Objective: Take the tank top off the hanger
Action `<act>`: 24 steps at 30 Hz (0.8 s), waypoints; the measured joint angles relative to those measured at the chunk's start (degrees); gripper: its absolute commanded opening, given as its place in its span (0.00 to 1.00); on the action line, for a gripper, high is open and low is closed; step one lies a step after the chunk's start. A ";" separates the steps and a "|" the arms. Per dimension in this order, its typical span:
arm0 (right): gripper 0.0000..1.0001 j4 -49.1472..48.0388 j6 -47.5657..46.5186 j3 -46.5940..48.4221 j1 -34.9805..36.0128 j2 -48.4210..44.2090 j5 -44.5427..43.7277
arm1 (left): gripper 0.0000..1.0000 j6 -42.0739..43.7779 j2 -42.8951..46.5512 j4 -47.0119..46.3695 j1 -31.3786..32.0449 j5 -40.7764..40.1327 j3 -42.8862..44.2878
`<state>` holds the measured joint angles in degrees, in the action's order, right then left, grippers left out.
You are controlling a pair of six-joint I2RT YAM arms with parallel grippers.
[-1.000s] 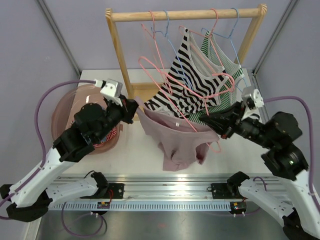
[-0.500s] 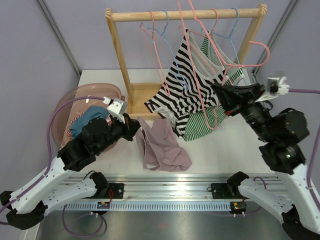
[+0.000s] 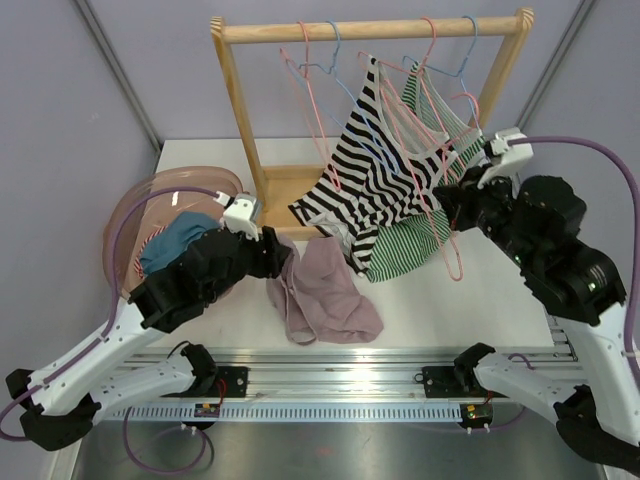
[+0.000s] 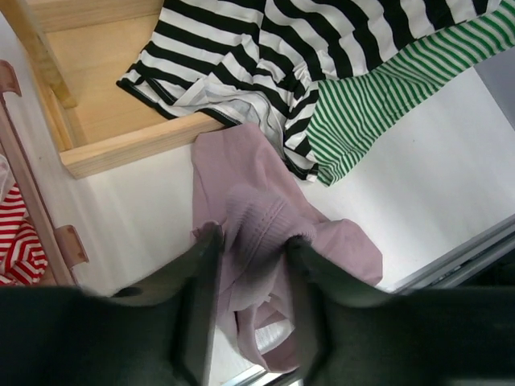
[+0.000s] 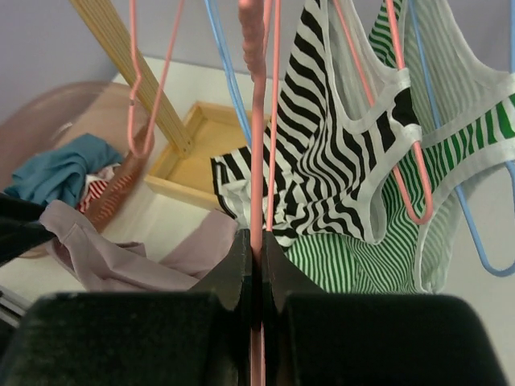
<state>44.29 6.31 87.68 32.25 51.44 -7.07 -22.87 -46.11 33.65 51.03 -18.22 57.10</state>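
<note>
Cloth in a dusty mauve lies heaped on the tabletop [image 3: 470, 310] nearest the arms: this is the tank top [image 3: 325, 300], and it is off its hanger. A second ago it was stretched in the air between the two arms with the wire still inside it; now it has dropped flat, with nothing threaded through it. The left gripper [image 4: 253, 241] sits well above the table at its far-left edge, and its fingers [image 4: 201, 297] have just parted. They stand a little way apart, astride a raised fold of the fabric, straddling it rather than pinching it, so I would say the garment has been let go. To the right and a little further back, the right gripper [image 5: 256, 241] is clamped tight on the pink hanger [image 5: 256, 121], which now dangles bare from it. That arm is still held high, and has moved sideways since a moment ago. I take the separating to be done, with only the hanger left to dispose of. Behind all this a black-and-white striped top [image 3: 375, 170] and a green striped top [image 3: 415, 240] hang from the wooden rack [image 3: 370, 30], their hems touching the mauve heap's far edge. Off to the left is a pink basin [image 3: 130, 215] of other clothes.
</note>
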 measured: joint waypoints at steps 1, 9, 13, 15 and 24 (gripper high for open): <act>0.00 1.14 -0.42 1.31 0.00 2.05 -0.24 | 0.71 -0.07 -0.37 0.31 0.00 0.02 0.17; 0.00 4.72 -3.72 22.12 0.00 21.68 -0.85 | 0.99 -1.16 -0.55 3.80 -0.02 0.09 2.05; 0.00 6.27 -5.44 35.30 0.00 32.00 -0.94 | 0.99 -1.20 -0.52 6.36 -0.02 0.13 3.23; 0.00 7.15 -6.51 41.07 0.00 36.96 -1.07 | 0.99 -1.27 -0.52 7.48 -0.02 0.15 3.32; 0.00 10.75 -9.70 59.54 -0.37 54.73 -2.58 | 0.99 -1.84 -0.72 9.03 1.53 1.03 3.32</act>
<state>55.05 -3.40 147.22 31.88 106.17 -9.65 -24.71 -46.83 42.68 52.56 -17.19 60.42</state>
